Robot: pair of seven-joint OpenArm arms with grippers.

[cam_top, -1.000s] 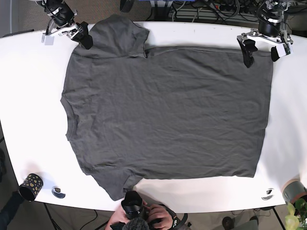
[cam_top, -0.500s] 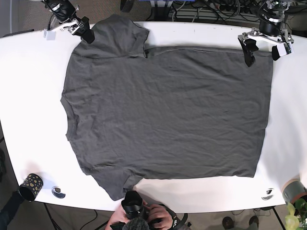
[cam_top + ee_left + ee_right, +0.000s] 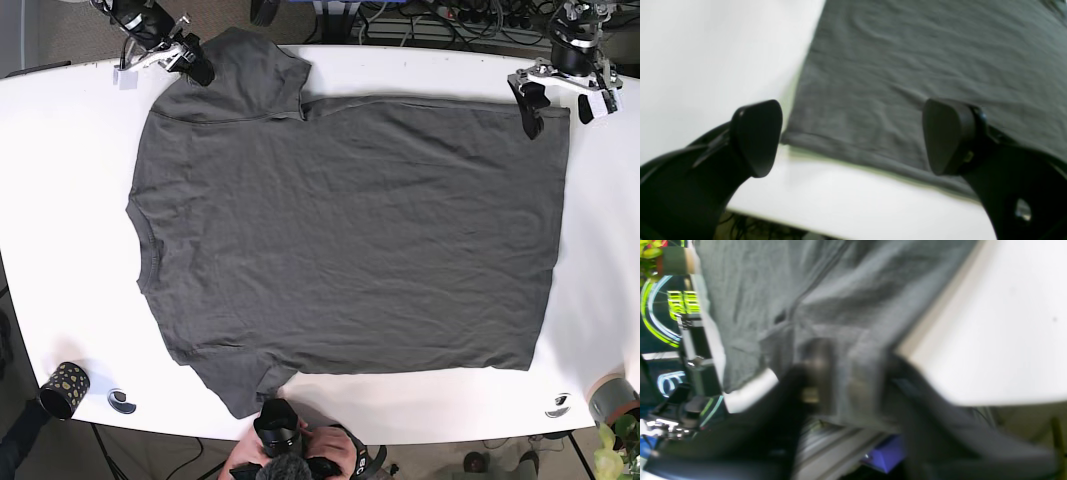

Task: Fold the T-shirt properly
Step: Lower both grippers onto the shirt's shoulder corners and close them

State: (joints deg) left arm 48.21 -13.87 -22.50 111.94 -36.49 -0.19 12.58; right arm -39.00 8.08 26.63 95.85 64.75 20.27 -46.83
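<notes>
A grey T-shirt (image 3: pixel 350 230) lies spread flat on the white table (image 3: pixel 60 200), collar to the left, hem to the right. My left gripper (image 3: pixel 558 108) is open at the shirt's far right corner. In the left wrist view the gripper (image 3: pixel 853 138) has its black fingers (image 3: pixel 756 136) set wide apart, with the hem corner (image 3: pixel 790 136) between them. My right gripper (image 3: pixel 192 65) is at the far left sleeve. The right wrist view is blurred; its fingers (image 3: pixel 813 363) are closing with the sleeve edge (image 3: pixel 857 366) between them.
A black gold-spotted cup (image 3: pixel 65 388) and a small round object (image 3: pixel 122 401) sit at the near left corner. Another small object (image 3: pixel 558 405) and a grey cup (image 3: pixel 610 398) are at the near right. A person with a camera (image 3: pixel 290 450) stands at the near edge.
My right gripper has moved back and to the right along the sleeve, toward the table's far edge. My left gripper has shifted slightly right and back. The shirt has not moved.
</notes>
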